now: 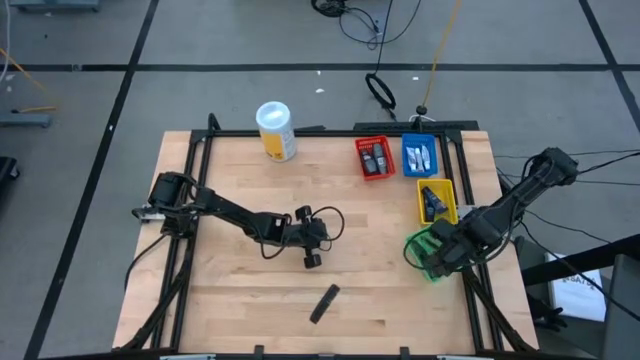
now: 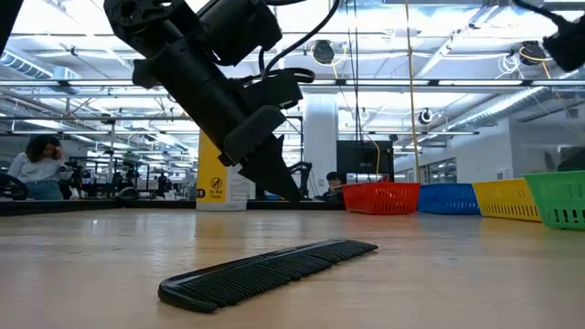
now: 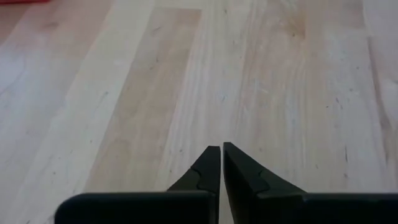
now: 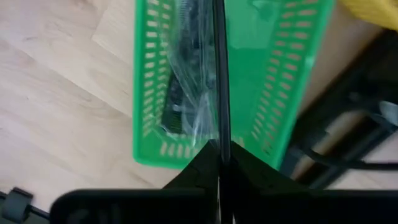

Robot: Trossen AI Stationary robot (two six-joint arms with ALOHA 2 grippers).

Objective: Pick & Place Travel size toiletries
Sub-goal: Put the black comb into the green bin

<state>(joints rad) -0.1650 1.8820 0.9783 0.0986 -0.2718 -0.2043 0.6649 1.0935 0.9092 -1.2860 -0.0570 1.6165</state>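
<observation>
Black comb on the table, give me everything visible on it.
The black comb is one long, narrow piece that looks like dark plastic, with a solid spine and a row of fine teeth along one edge, clearest in the low view. It lies flat on the bare wooden table near the front edge, angled diagonally. Nothing touches it. The left end effector hangs shut just beyond it, clear of it.
</observation>
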